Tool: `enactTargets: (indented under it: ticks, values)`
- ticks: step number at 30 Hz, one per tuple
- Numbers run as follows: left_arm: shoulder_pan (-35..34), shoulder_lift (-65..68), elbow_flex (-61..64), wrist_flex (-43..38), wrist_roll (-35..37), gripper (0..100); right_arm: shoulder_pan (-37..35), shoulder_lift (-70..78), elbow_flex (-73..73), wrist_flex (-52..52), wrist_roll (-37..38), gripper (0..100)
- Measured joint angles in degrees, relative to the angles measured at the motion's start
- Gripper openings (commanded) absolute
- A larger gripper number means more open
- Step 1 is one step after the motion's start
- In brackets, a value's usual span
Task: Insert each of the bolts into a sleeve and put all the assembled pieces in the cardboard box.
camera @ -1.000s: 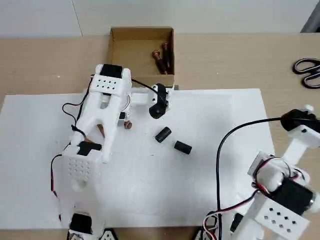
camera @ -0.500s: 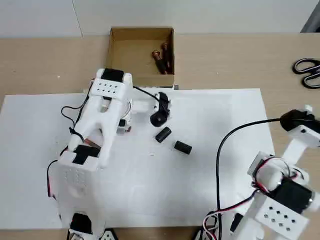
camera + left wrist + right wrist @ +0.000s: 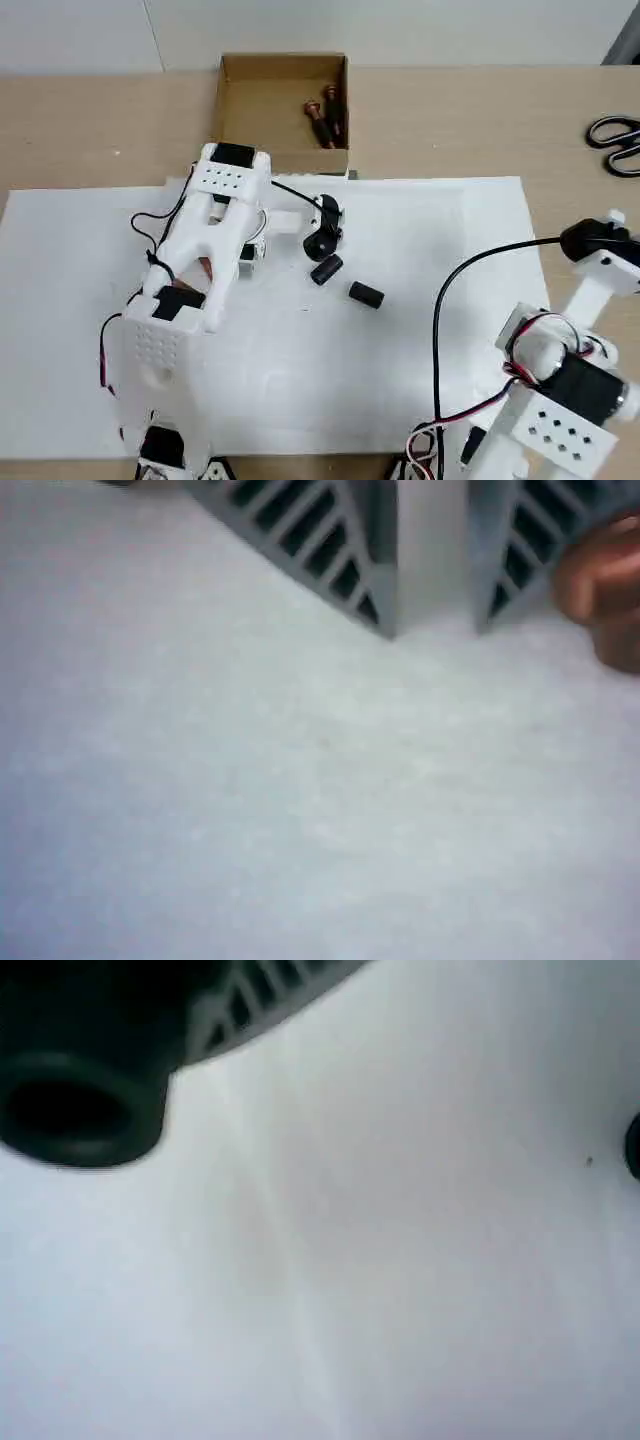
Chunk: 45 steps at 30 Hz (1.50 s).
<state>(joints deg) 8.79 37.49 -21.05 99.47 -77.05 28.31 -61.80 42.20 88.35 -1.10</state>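
Left gripper (image 3: 435,630) sits low over the white paper (image 3: 250,810), jaws parted and gripping nothing. A copper bolt (image 3: 603,590) lies just outside one finger. From that arm's wrist in the high view, a black sleeve (image 3: 326,268) and a second sleeve (image 3: 366,295) lie toward four o'clock, and the cardboard box (image 3: 283,62) lies toward twelve.

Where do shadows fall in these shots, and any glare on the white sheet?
High view: even light, no glare on the white sheet; faint shadows hug the left arm, and the cardboard box is darker inside. Left wrist view: slight shade under the left gripper. Right wrist view: a faint grey streak runs down the sheet beside the black sleeve.
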Motion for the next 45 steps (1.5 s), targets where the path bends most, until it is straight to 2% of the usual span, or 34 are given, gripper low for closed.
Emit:
enactTargets:
  ticks: [9,18,28,45]
  values:
    - [0.3,-6.2,-0.3,-0.4,0.0,5,0.0,0.0,0.0,0.0,0.0,0.3]
    - [-0.4,-6.2,-0.4,-0.4,0.0,5,0.0,0.0,0.0,0.0,0.0,0.3]
    - [-2.5,4.6,-11.1,-0.3,0.0,5,0.0,0.0,0.0,0.0,0.0,0.3]
    - [-1.3,8.4,-12.4,-0.1,0.0,1,0.0,0.0,0.0,0.0,0.0,0.3]
